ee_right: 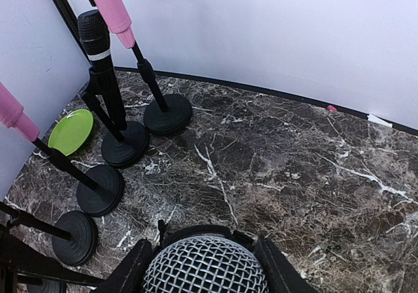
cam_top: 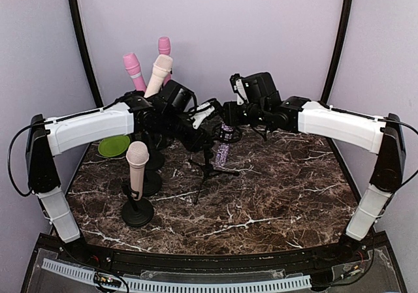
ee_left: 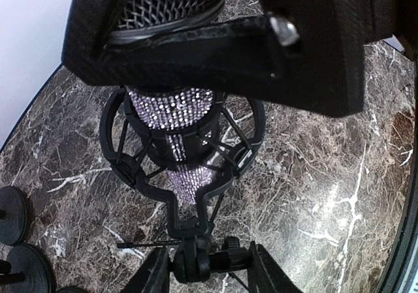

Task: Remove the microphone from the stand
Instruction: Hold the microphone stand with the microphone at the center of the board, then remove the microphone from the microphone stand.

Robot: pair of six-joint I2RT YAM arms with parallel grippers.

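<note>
Between the fingers of the right gripper [ee_right: 204,254] sits the grille end of the rhinestone microphone [ee_right: 206,277]. The fingers press it on both sides, so I'd call that a firm hold. From that hand the microphone's long axis runs straight down and away, its studded body seated in the shock mount [ee_left: 116,143] atop the tripod stand [cam_top: 210,170]. Lower down, the left gripper [ee_left: 209,267] straddles the stand's swivel joint [ee_left: 191,262] just under the mount. Whether its fingers pinch the joint or stand just clear, I cannot tell. The right hand is the one on the microphone, and the pull looks to be upward along that axis, with the left bracing below. Only the left wrist view shows body, mount and joint together. The right wrist view gives just the grille, with other microphones [ee_right: 95,35] beyond. From above, both wrists hide the contact.
</note>
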